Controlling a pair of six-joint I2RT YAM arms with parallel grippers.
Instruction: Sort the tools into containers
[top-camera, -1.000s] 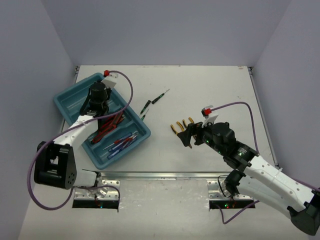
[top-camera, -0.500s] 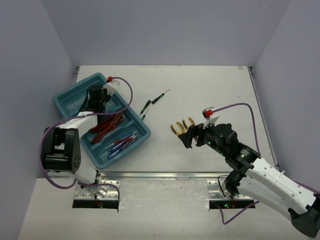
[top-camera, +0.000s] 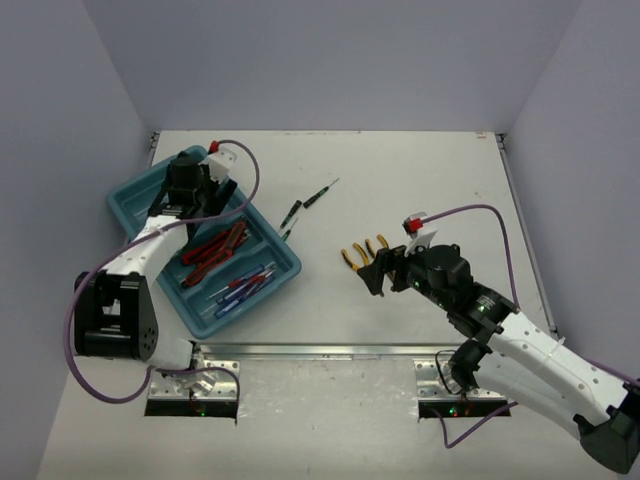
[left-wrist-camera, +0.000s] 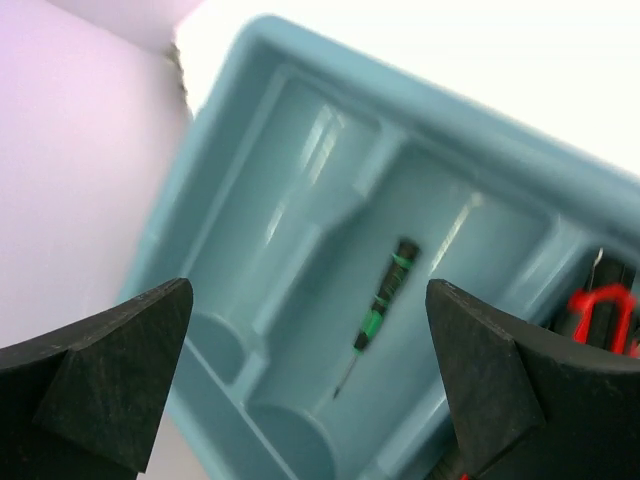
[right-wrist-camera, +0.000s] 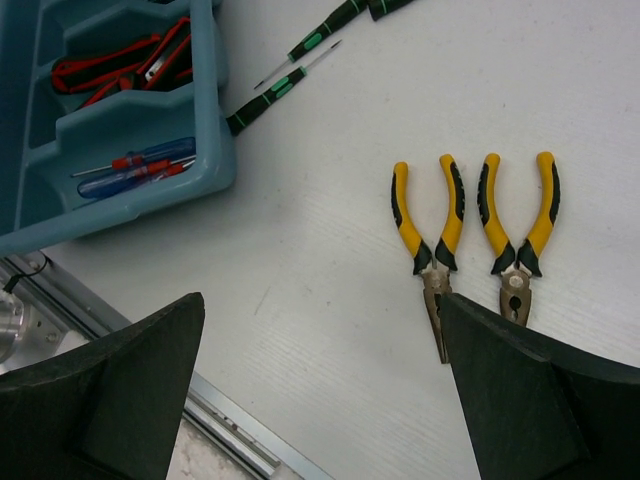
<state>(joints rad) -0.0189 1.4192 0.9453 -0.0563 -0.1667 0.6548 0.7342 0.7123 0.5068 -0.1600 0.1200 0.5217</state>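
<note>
Left claw (left-wrist-camera: 305, 300): wide, empty, above the tray's (top-camera: 285, 262) far end.
Right claw (right-wrist-camera: 320, 310): wide, empty, well right of the tray.
Pliers (right-wrist-camera: 430, 230): two, side by side on the table, right of the tray.
Black-green screwdriver (left-wrist-camera: 380, 305): in the tray, seemingly the compartment beside the cutters (top-camera: 215, 245); view blurred.
Blue screwdrivers (top-camera: 240, 287): tray's nearest compartment.
Loose screwdrivers (right-wrist-camera: 290, 75): just right of the tray.

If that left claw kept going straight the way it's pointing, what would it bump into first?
Probably the floor of the teal tray, beside the thin black-green screwdriver lying there; the open left claw points into it. Depth is unclear.
</note>
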